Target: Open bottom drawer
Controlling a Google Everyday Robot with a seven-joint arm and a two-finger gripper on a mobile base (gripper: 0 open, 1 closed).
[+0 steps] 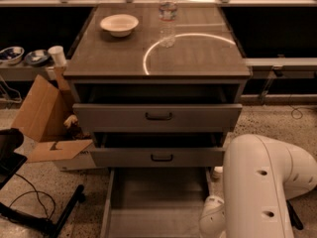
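One grey metal cabinet (198, 58) holds three grey drawers: the top drawer (109, 117), the middle drawer (119, 157) and the bottom drawer (158, 202), with two small black bar handles (158, 116) showing. On top stand one shallow white bowl (119, 24) and one clear plastic water bottle (167, 16); to the left are two small bowls (11, 54), one white cup (57, 56) and one open brown cardboard box (42, 108). One white robot arm (257, 182) shows at lower right, its gripper at the bottom edge.

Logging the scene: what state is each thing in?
Bottom drawer: pulled far out, tray bare.
Middle drawer: ajar.
Top drawer: ajar.
Bottle: upright, capped.
Bowl: upright.
Box: flaps open.
Gripper: beside the bottom drawer.
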